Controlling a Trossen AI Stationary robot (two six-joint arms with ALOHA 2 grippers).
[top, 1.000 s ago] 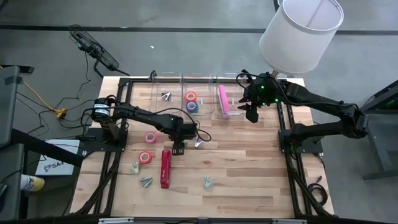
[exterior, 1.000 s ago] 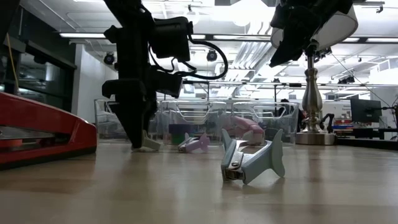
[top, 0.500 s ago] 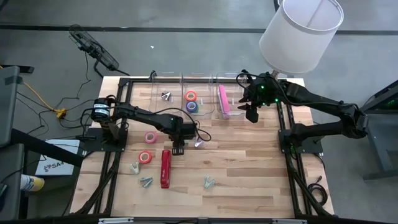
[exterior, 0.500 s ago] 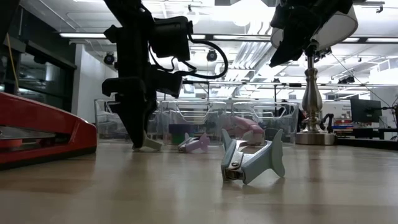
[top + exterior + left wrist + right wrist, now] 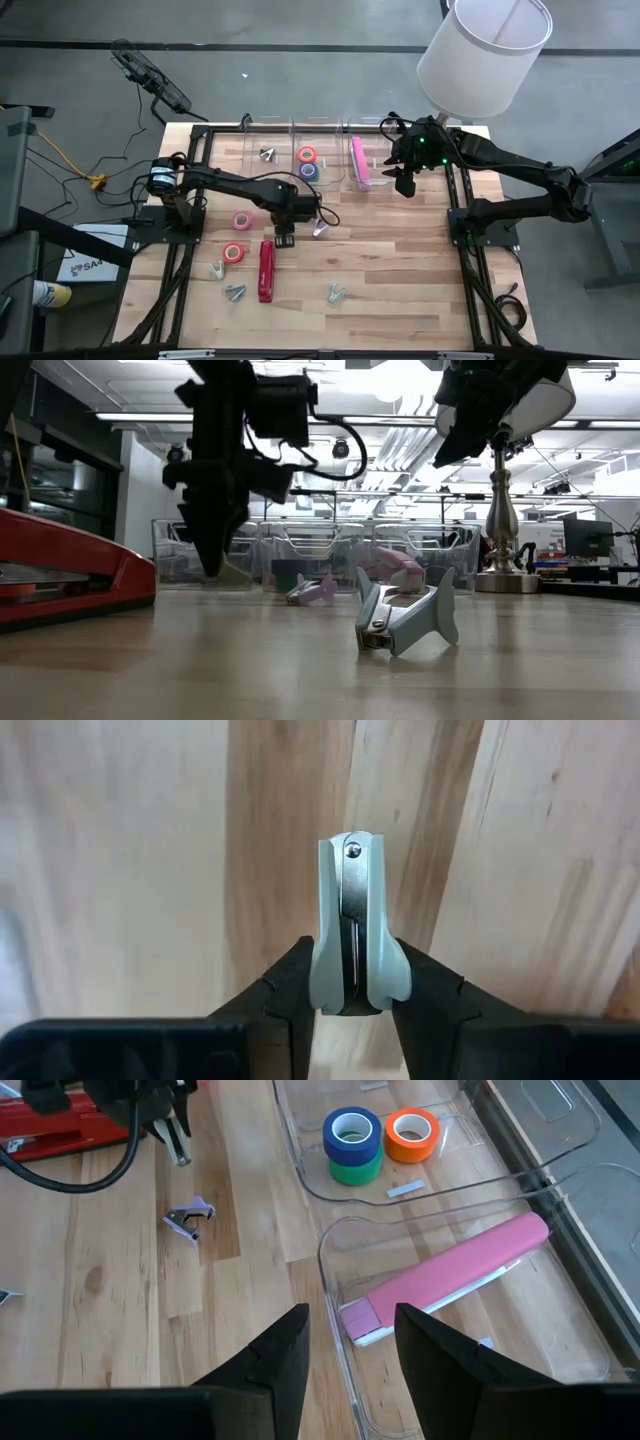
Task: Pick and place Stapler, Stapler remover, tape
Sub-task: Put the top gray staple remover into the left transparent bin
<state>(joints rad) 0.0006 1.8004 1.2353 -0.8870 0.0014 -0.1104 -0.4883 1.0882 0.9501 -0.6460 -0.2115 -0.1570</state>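
Note:
My left gripper points down over the table's middle, shut on a pale staple remover, which also shows in the low view. A red stapler lies just near of it. A lilac staple remover lies to its right. A pink and a red tape roll lie flat to its left. My right gripper hangs open above the far right bin, over a pink stapler. My left gripper pinches the staple remover between its two fingers at the flared side wings, coming from above and pointing down. The remover's riveted hinge end sticks out beyond the fingertips. In the low view the remover hangs clear of the table.
Clear bins line the far edge: one holds a staple remover, one holds orange, blue and green tape rolls, one the pink stapler. More staple removers lie near the front. A lamp stands far right.
My left gripper has risen straight up with the pale staple remover, which stood on the table and now hangs clear of it. The right arm has kept still.

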